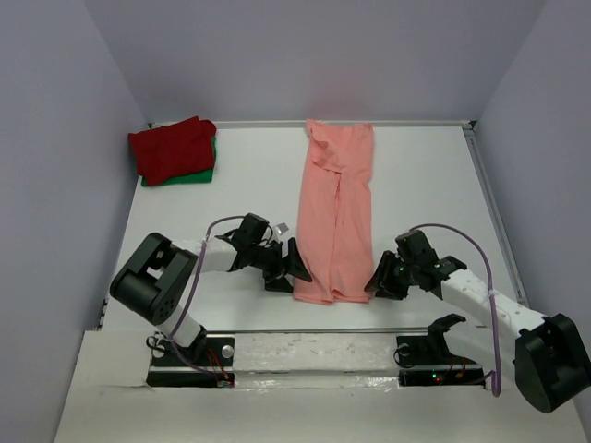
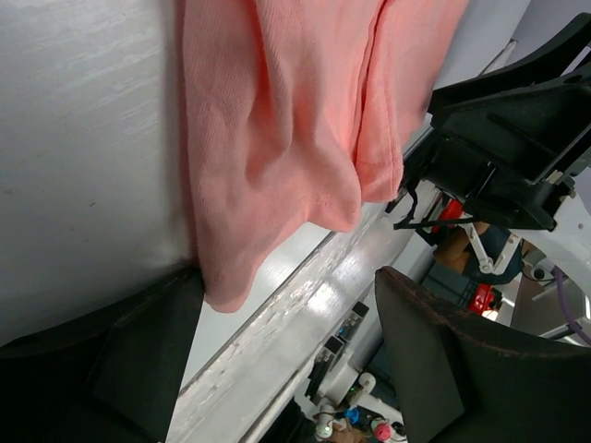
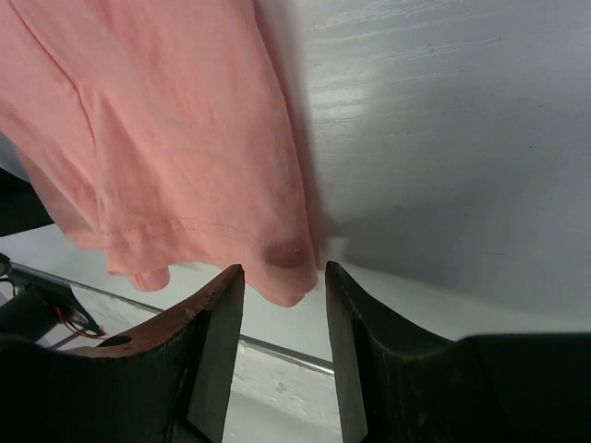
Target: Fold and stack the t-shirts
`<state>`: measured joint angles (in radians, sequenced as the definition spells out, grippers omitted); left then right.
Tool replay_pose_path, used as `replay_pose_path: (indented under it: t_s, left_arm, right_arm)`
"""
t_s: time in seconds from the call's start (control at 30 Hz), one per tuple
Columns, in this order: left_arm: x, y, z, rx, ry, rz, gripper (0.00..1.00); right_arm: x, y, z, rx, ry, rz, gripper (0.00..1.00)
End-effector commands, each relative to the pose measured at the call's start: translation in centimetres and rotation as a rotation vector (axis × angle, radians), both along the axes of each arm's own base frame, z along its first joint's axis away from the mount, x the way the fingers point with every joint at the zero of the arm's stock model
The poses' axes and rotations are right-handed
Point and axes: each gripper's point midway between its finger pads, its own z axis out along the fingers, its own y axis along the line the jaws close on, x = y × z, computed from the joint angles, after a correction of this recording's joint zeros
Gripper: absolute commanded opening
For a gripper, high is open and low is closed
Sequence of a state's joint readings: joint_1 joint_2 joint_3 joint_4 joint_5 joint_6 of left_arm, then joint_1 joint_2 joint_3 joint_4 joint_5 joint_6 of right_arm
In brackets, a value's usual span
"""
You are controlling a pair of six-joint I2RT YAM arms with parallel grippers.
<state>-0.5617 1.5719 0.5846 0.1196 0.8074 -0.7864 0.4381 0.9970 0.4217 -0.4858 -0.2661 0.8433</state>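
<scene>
A salmon-pink t-shirt [image 1: 336,212] lies as a long narrow strip down the middle of the table, its hem at the near end. My left gripper [image 1: 295,274] sits low at the hem's left corner, and my right gripper [image 1: 372,284] at its right corner. In the left wrist view the pink shirt [image 2: 277,129] hangs ahead of the left gripper [image 2: 286,323], whose jaws stand wide open; the corner lies beside one finger [image 2: 129,360]. In the right wrist view the right gripper [image 3: 283,271] is open, with the pink shirt [image 3: 175,148] corner between its tips, untouched. A dark red shirt [image 1: 171,146] lies folded on a green one [image 1: 196,175] at the far left.
White walls close in the table [image 1: 434,185] at the back and both sides. A metal rail [image 1: 314,346] with the arm bases runs along the near edge, just in front of the hem.
</scene>
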Motion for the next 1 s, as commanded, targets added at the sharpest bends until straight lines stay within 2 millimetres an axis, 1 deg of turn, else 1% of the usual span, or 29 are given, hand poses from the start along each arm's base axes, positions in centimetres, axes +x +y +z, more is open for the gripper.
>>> replay_pose_path:
  t_s: [0.0,0.13,0.2,0.23,0.27,0.33,0.4,0.47,0.7,0.83,0.9,0.97]
  left_arm:
    - [-1.8,0.7,-1.2,0.054,0.062,0.000,0.87]
    - [-2.5,1.1,-1.4,0.089,0.077,0.012,0.82]
    - [-2.4,1.2,-1.1,0.103,0.068,0.020,0.79]
    - [-2.6,1.6,-1.4,0.138,0.079,0.033,0.77]
    - [-2.6,1.7,-1.4,0.146,0.077,0.037,0.71]
    - [-2.6,1.9,-1.3,0.158,0.079,0.043,0.68]
    - [-2.6,2.0,-1.3,0.162,0.078,0.045,0.63]
    - [-2.7,2.1,-1.6,0.175,0.079,0.048,0.59]
    - [-2.4,2.1,-2.2,0.189,0.081,0.053,0.58]
    - [-2.1,1.9,-2.6,0.191,0.081,0.051,0.58]
    - [-1.9,1.8,-2.8,0.192,0.082,0.047,0.56]
    - [-1.8,1.7,-3.0,0.193,0.079,0.040,0.50]
  right_arm:
    - [0.8,0.6,0.7,0.004,-0.034,0.005,0.46]
    - [1.1,1.0,1.2,0.004,-0.042,0.018,0.46]
    - [1.3,1.2,1.5,0.009,-0.047,0.018,0.46]
    - [1.4,1.2,1.6,0.011,-0.050,0.018,0.46]
    - [1.4,1.4,1.7,0.012,-0.051,0.027,0.46]
    - [1.7,1.7,2.0,0.020,-0.061,0.034,0.46]
    - [1.8,1.8,2.0,0.017,-0.053,0.038,0.46]
    - [2.1,2.0,2.1,0.020,-0.055,0.048,0.46]
    - [2.2,2.2,2.7,0.034,-0.072,0.051,0.46]
    - [1.8,2.0,2.4,0.032,-0.064,0.045,0.46]
    - [1.9,2.0,2.4,0.036,-0.067,0.044,0.46]
    - [1.8,2.0,2.3,0.034,-0.065,0.044,0.46]
